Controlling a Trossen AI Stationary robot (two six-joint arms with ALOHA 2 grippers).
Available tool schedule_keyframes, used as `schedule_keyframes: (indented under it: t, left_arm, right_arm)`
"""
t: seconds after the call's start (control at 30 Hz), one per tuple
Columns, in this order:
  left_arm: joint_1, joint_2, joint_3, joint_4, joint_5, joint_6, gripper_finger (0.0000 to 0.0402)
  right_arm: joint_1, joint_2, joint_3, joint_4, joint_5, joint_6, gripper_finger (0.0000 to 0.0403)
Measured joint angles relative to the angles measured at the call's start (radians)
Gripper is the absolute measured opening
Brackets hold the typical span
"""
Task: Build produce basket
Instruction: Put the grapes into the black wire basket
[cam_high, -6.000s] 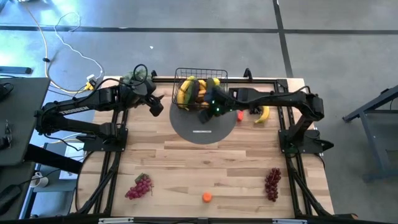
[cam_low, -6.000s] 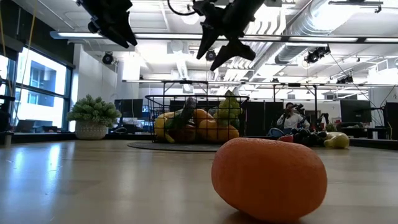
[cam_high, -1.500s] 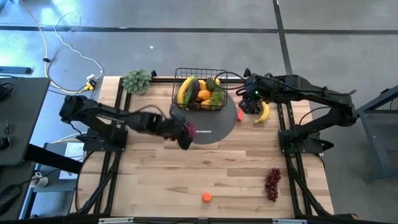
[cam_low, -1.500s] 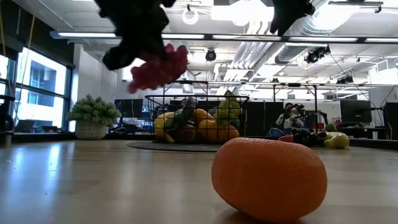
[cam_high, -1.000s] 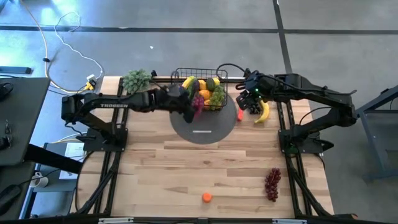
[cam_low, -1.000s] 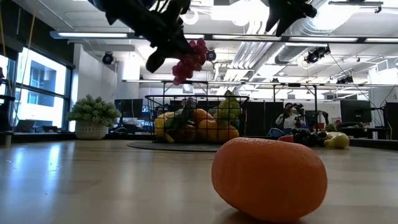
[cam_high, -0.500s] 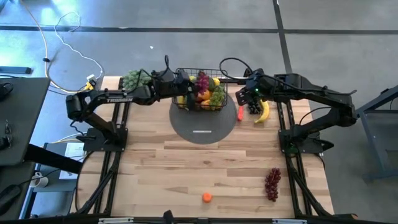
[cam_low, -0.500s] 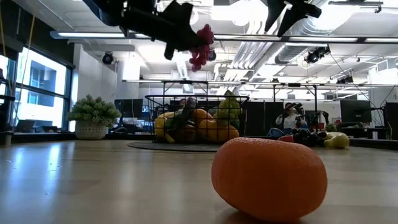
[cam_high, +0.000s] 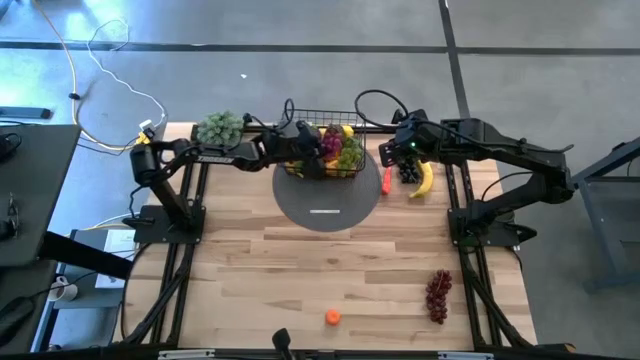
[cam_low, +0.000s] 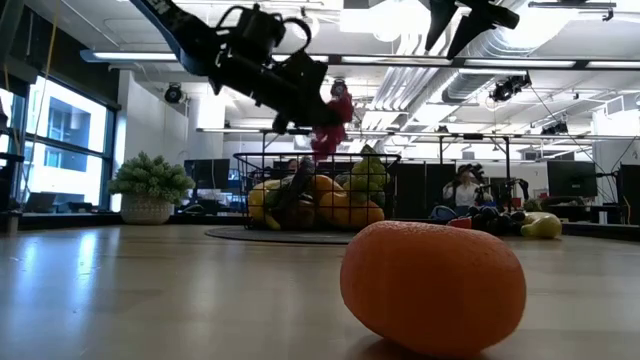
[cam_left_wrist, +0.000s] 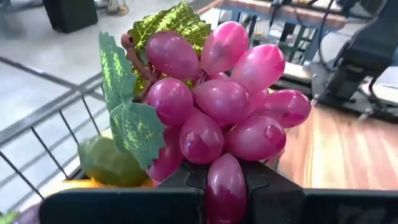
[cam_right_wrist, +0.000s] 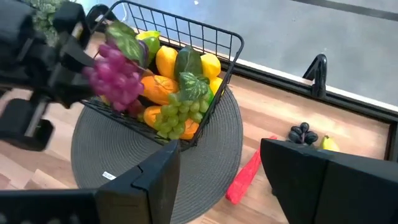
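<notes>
Carried from the table's front left, red grapes (cam_left_wrist: 217, 118) clamped in left gripper (cam_high: 318, 147) above basket (cam_high: 322, 122), stem end outward, right gripper (cam_high: 404, 160) apart.

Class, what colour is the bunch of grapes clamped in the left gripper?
Pinkish red grapes with green leaves, best seen in the left wrist view.

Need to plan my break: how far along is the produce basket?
Done: black wire-mesh basket already holds lemons, mangoes, green grapes. In hand: left tool holds the pink-red grape bunch over it. Left: red chili, banana, dark grapes, orange fruit.
</notes>
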Motion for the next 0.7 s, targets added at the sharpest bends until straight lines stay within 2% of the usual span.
schedule_keyframes:
  t: [0.3, 0.5, 0.7]
  left_arm:
    - [0.0, 0.07, 0.0, 0.01, -0.01, -0.038, 0.0033]
    - [0.0, 0.08, 0.0, 0.02, -0.009, -0.024, 0.0044]
    - [0.0, 0.08, 0.0, 0.014, 0.011, -0.02, 0.0084]
  right_arm:
    - [0.002, 0.001, 0.0, -0.01, -0.113, 0.027, 0.0204]
    - [0.002, 0.008, 0.0, -0.077, -0.123, 0.106, 0.0204]
    - [0.027, 0.038, 0.001, -0.126, -0.124, 0.165, 0.0204]
